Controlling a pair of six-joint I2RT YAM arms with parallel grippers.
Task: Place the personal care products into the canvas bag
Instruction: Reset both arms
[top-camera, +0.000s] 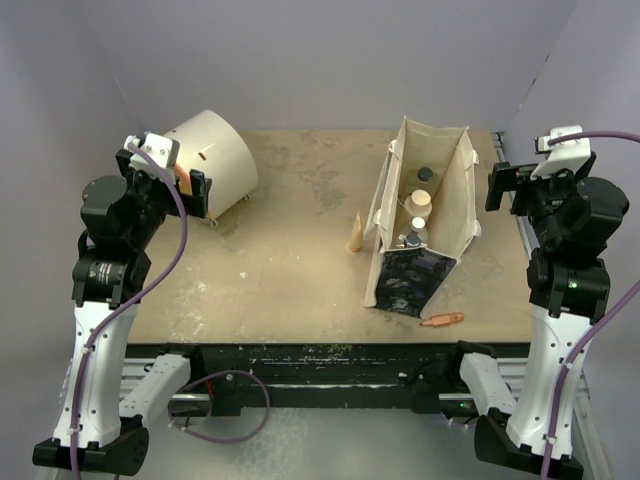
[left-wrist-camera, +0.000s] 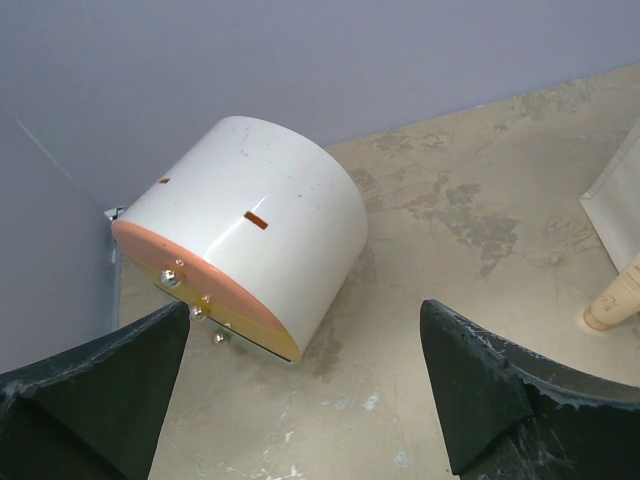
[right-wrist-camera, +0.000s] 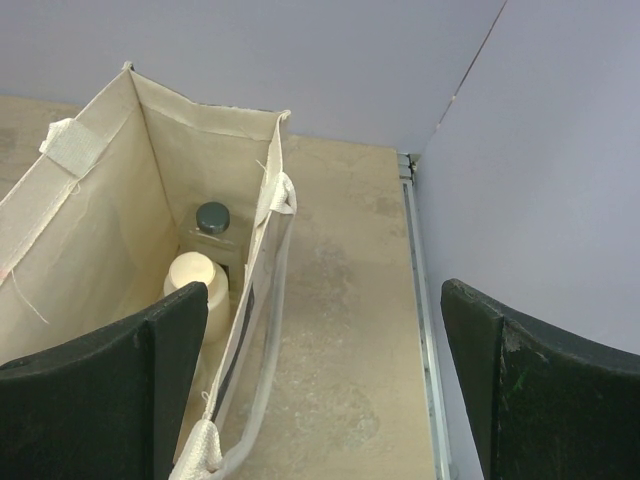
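The beige canvas bag (top-camera: 440, 215) stands upright right of centre, its dark printed panel (top-camera: 410, 280) facing the near edge. Personal care products are inside it: a clear squarish bottle with a black cap (right-wrist-camera: 212, 225), a cream-white bottle (right-wrist-camera: 192, 285) and another dark-capped bottle (top-camera: 411, 239) nearer the front. My right gripper (right-wrist-camera: 325, 290) hangs open and empty just right of the bag (right-wrist-camera: 100, 230), above bare table. At the back left my left gripper (left-wrist-camera: 305, 320) is also open and empty, facing the cream drum.
A large cream drum with an orange face (left-wrist-camera: 250, 230) lies on its side at the back left. A tan wooden cone (top-camera: 355, 233) stands just left of the bag. A small orange pen-like stick (top-camera: 442, 320) lies near the front edge. Purple walls enclose the table.
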